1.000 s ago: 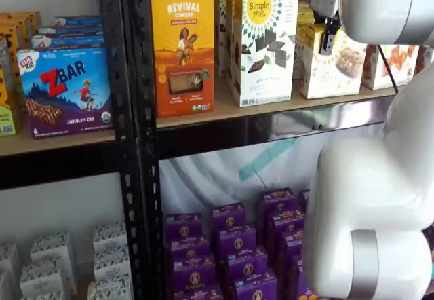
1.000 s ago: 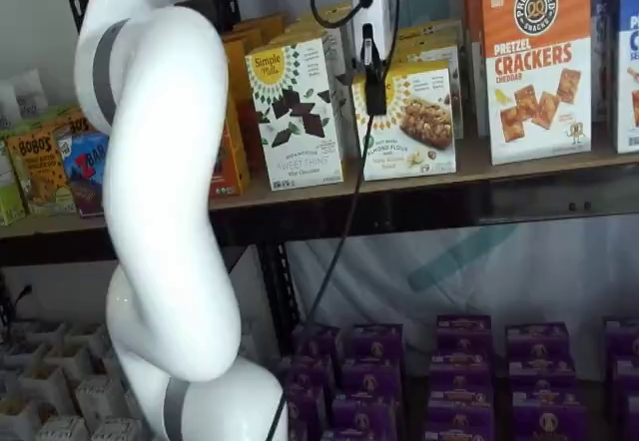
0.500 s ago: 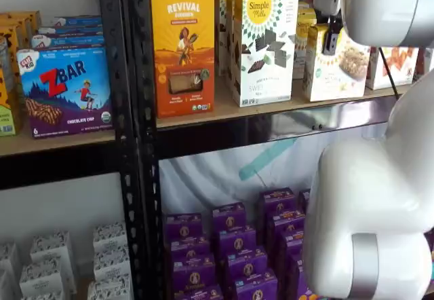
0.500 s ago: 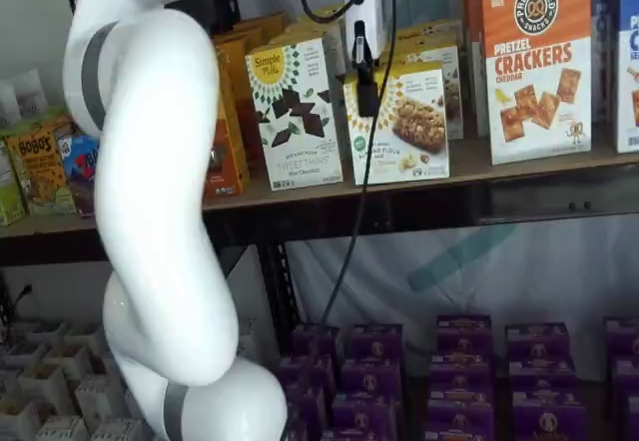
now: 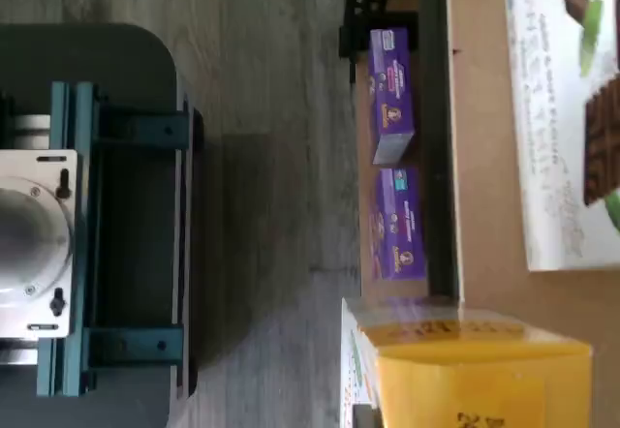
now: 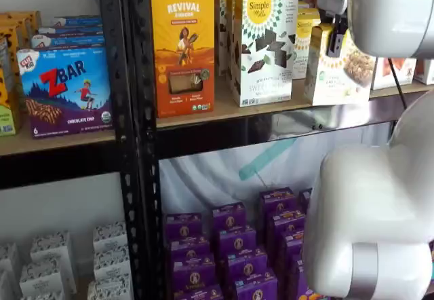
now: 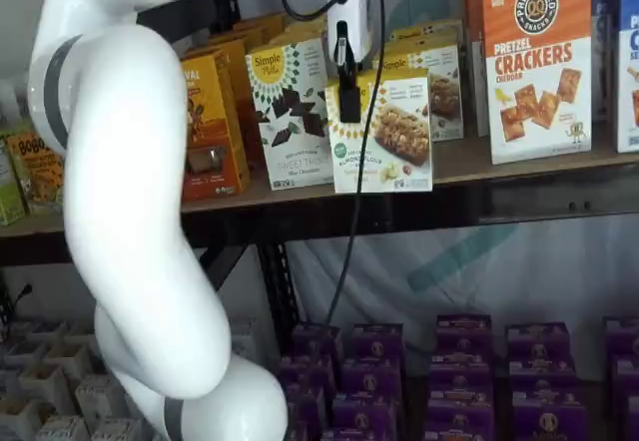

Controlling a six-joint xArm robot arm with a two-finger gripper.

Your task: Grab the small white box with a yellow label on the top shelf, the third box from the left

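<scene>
My gripper (image 7: 348,90) is shut on the small white box (image 7: 384,137), a short Simple Mills carton with a yellow top and an oat-bar picture. It holds the box by its top at the front edge of the top shelf (image 7: 519,157), out ahead of its row. In a shelf view the box (image 6: 337,72) hangs under a black finger (image 6: 337,36). The wrist view shows the box's yellow top (image 5: 480,384) close up over the shelf board (image 5: 484,157).
A taller white chocolate carton (image 7: 290,112) and the orange Revival carton (image 6: 182,49) stand beside it. More of the same cartons (image 7: 434,62) stand behind, Pretzel Crackers (image 7: 536,62) to one side. Purple boxes (image 7: 454,361) sit below. The white arm (image 7: 130,212) stands in front.
The gripper has pulled the small white box forward out of its row, to the shelf's front edge. The box now stands ahead of the neighbouring cartons.
</scene>
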